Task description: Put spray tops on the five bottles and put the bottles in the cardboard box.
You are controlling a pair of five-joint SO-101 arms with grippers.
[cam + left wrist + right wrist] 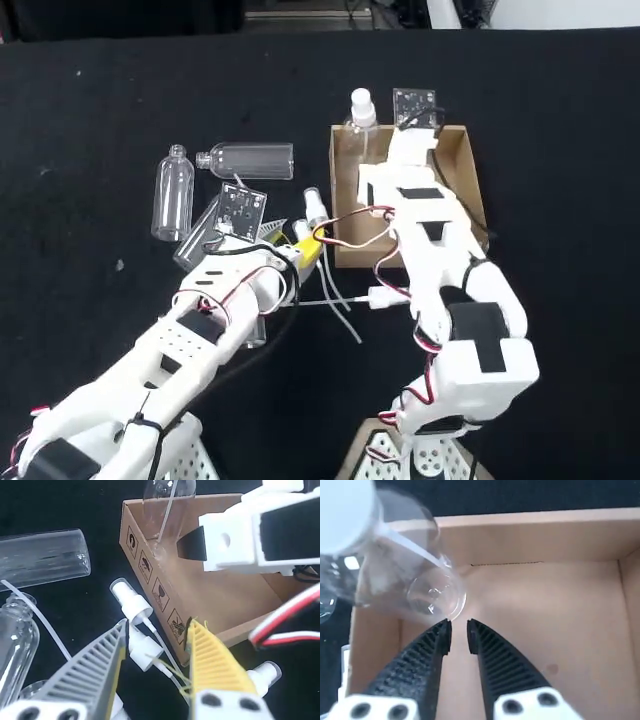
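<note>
My left gripper [157, 645] is part open above the table beside the cardboard box [210, 597], its grey and yellow fingers [215, 665] either side of two white spray tops [142, 647] with thin tubes. In the high view it sits at the box's near left corner [305, 245]. My right gripper [459, 630] hangs inside the box [545, 615], jaws nearly touching and holding nothing. Just ahead of it a clear bottle [432, 592] with a white spray top [361, 100] stands in the far left corner. Four uncapped clear bottles [173, 190] [248, 160] lie left of the box, two partly under my left arm.
Another spray top [385, 297] with its tube lies on the black table in front of the box, between the two arms. The right arm [425, 215] spans the box from above. Most of the box floor is bare cardboard.
</note>
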